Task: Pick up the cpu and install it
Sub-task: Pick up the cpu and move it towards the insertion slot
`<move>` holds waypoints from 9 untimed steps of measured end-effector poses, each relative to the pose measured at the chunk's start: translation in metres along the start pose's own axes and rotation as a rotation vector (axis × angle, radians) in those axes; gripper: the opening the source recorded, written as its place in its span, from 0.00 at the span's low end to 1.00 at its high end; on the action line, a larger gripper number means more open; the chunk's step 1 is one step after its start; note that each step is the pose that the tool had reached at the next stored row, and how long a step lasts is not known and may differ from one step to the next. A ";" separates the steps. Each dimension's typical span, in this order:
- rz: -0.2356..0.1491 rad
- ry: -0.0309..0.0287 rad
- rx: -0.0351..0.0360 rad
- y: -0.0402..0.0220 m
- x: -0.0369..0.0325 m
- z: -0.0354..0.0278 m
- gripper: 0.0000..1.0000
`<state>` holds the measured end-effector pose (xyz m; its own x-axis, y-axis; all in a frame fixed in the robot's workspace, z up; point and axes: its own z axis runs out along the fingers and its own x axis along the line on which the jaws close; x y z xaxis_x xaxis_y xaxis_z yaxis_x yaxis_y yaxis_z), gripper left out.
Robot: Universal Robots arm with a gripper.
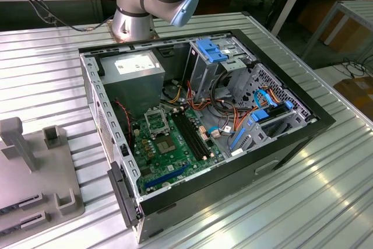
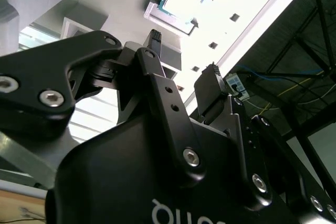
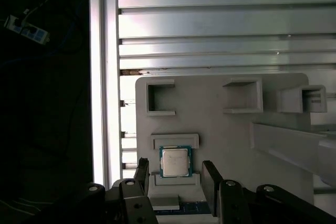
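First wrist view: the cpu is seen lying flat in a pocket of the fixture, not yet lifted. The pincer is held apart, a finger either side of the cpu, with no contact made out. Exterior view: the fixture is placed on the bench at 8 o'clock of the case. The socket is judged unfilled. Pick and install are both left.

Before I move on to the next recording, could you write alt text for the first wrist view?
A small square chip lies in a recess of a pale grey holder plate, seen between the two black fingers of the open hand, which is not touching it. The plate rests on a ribbed metal table.
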<state>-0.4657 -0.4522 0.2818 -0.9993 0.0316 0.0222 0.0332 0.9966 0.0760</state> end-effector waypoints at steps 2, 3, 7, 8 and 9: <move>0.000 -0.0002 0.0000 -0.0001 -0.0001 0.0012 0.53; 0.000 -0.0001 0.0000 -0.0004 -0.0001 0.0053 0.53; 0.000 0.0000 0.0001 -0.0010 -0.0003 0.0126 0.53; 0.000 0.0000 0.0000 -0.0010 -0.0003 0.0127 0.53; 0.000 0.0000 0.0000 -0.0010 -0.0003 0.0127 0.53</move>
<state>-0.4657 -0.4522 0.2691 -0.9993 0.0316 0.0221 0.0332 0.9966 0.0759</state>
